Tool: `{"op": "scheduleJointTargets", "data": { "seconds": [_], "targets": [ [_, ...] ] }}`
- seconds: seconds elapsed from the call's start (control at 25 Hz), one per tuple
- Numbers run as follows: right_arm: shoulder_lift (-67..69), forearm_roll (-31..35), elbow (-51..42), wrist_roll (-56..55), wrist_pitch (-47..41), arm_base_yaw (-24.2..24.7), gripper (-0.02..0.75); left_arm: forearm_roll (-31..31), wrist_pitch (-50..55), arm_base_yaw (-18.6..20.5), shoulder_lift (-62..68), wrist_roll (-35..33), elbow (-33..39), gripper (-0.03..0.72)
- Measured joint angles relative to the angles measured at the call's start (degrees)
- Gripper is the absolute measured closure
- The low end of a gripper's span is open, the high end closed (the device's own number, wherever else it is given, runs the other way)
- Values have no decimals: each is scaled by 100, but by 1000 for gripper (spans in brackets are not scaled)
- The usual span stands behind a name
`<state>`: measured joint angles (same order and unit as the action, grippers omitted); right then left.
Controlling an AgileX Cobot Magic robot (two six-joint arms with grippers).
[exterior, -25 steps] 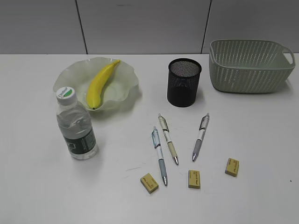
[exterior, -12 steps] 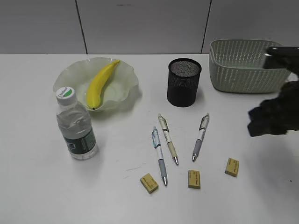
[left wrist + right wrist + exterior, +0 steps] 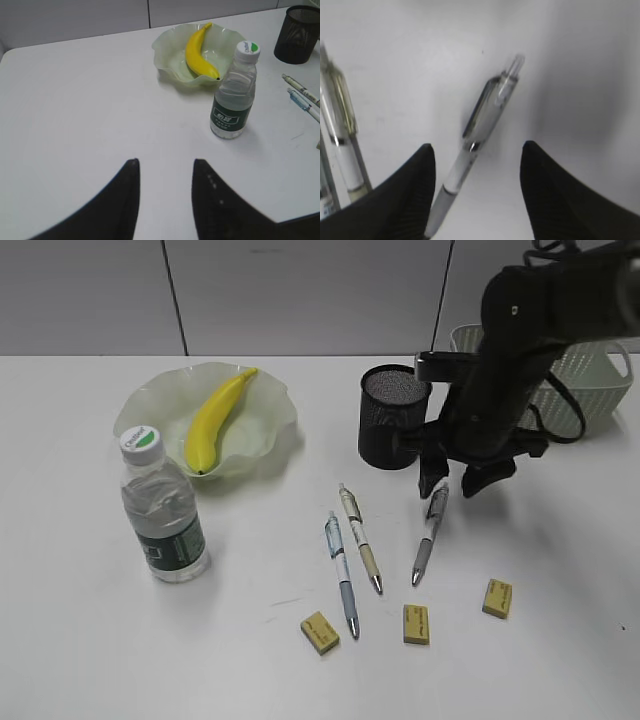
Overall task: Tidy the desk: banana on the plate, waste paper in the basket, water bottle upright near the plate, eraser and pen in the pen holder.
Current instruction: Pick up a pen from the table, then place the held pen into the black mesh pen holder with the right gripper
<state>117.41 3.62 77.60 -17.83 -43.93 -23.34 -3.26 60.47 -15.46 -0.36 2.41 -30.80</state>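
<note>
The pen (image 3: 429, 534), the right-hand one of three, is what we take to be in hand now. In the exterior view it lies flat on the white bench (image 3: 90, 650), clip end toward the pen holder (image 3: 394, 416) and tip toward us, well apart from the erasers nearer the front edge. The right tool (image 3: 461, 483) hangs just above its clip end, jaws spread. The banana (image 3: 215, 419) already lies on the plate (image 3: 140, 405), and the water bottle (image 3: 163, 510) stands upright just beside that plate. The basket (image 3: 600, 390) sits at the far right, partly behind the arm. A second ago no arm was in this view at all; half a second ago it was only a dark blur at the right edge, so it has swung in over the pen while everything on the bench kept its place.

From the left wrist we see the left tool (image 3: 164, 175) open and empty over bare bench, with bottle, plate and banana beyond.

The right wrist view shows the pen's (image 3: 482, 125) clear clip section between the two dark fingers (image 3: 405, 190), not yet touched. We judge the pen light, rigid, smooth and round, so it may roll or slip. We would close across the barrel near its middle, square to its length, and low enough to catch it against the bench.
</note>
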Motion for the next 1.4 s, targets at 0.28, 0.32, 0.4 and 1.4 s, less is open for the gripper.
{"op": "scheduleJointTargets", "data": {
  "seconds": [0.28,0.32,0.4,1.4],
  "targets": [
    [862,-278,952,-355,-351,0,302,0,0,0,0,0,0,442],
    [936,-300,1001,-380,-393,0,307,0,0,0,0,0,0,442],
    [1045,-319,1029,-472,-469,0,344,0,0,0,0,0,0,442],
    [-1708,-1202,-338,-549,1542,0,652,-20,0,0,0,0,0,449]
  ]
}}
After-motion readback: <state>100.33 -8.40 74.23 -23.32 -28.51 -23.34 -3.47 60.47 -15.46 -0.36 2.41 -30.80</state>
